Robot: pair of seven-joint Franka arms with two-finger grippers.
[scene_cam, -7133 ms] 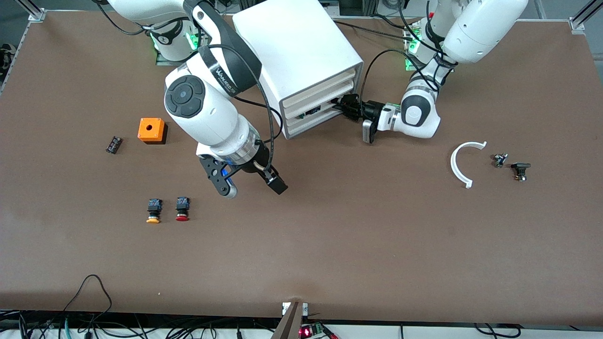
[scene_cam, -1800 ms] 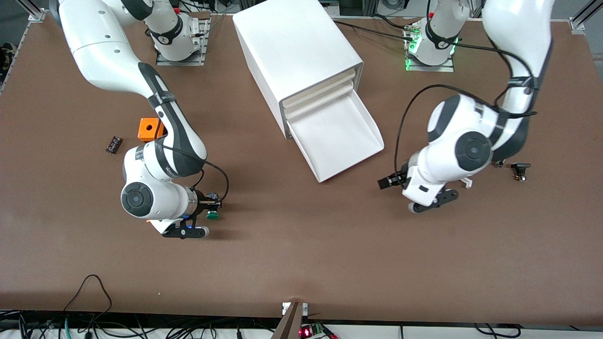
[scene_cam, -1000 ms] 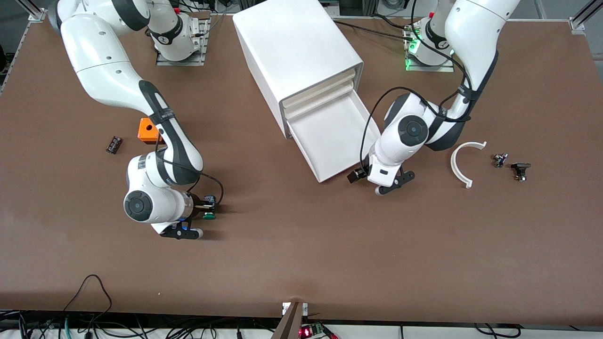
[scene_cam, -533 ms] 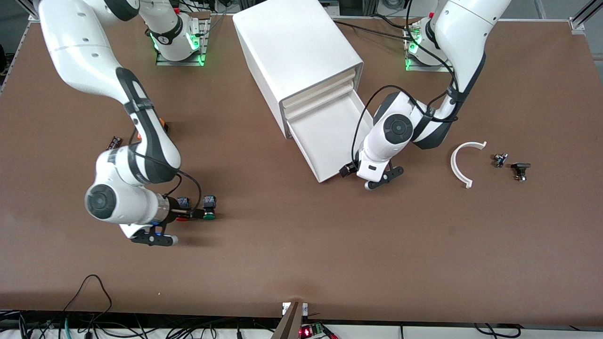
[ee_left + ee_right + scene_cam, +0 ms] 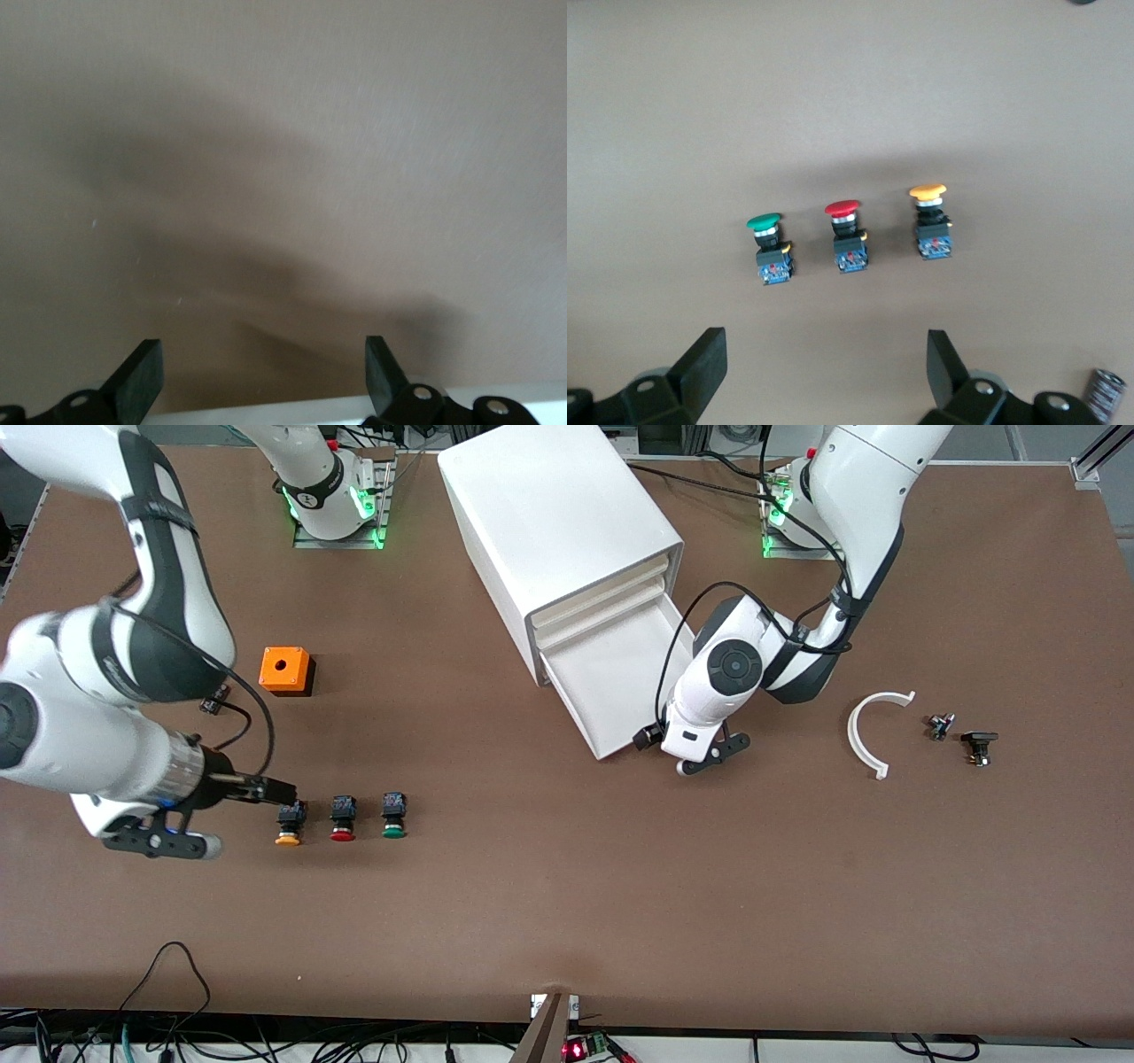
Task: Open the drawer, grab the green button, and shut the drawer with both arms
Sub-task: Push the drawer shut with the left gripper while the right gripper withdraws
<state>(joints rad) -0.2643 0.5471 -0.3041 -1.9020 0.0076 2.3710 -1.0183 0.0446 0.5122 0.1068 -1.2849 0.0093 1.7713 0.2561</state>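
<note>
The drawer stands pulled out of the white cabinet and looks empty. The green-capped button stands on the table in a row with a red-capped and a yellow-capped button, away from both grippers. My right gripper is open and empty over the table beside the yellow-capped one. The right wrist view shows the green button ahead of the open gripper. My left gripper is low at the drawer's front corner. In the left wrist view it is open, with the drawer's white edge between the fingers.
An orange box and a small black part lie toward the right arm's end. A white arc piece and two small parts lie toward the left arm's end.
My right gripper let go of the green button beside the red one and drew back toward the right arm's end. My left gripper moved in to the open drawer's front corner.
</note>
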